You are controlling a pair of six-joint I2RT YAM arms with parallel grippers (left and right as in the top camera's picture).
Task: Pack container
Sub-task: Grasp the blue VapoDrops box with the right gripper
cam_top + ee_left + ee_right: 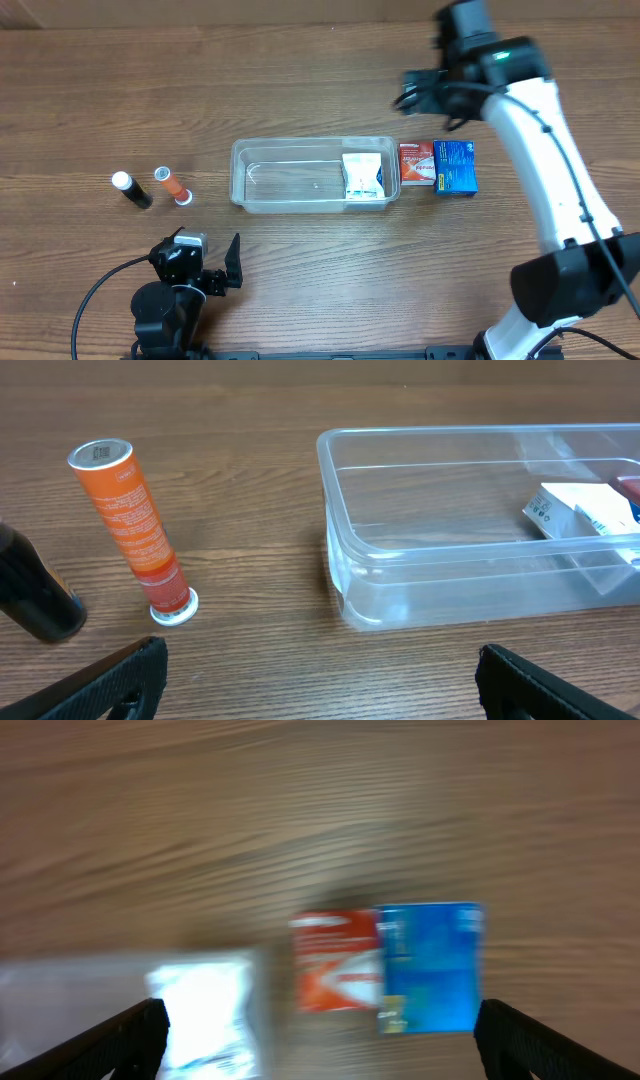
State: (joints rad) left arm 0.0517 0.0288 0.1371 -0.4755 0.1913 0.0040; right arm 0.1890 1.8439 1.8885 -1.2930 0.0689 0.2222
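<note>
wood-grain table [300,80] fills the overhead view. the clear container [290,180] lies at its centre, with a white packet [363,178] inside at the 3 o'clock end. just beside it at 3 o'clock sits a red box [416,163], with a blue box [455,167] touching that one's far side. at 9 o'clock, well apart, lie an orange tube [172,185] and a black tube [131,189]. the left gripper [318,660], at 7 o'clock, gapes wide and is empty. the right gripper [320,1020], at 1 o'clock, is spread wide and grips nothing.

Print on orange tube [130,525], red box [416,163], blue box [455,166] — only "Panadol" on the red box legible.
</note>
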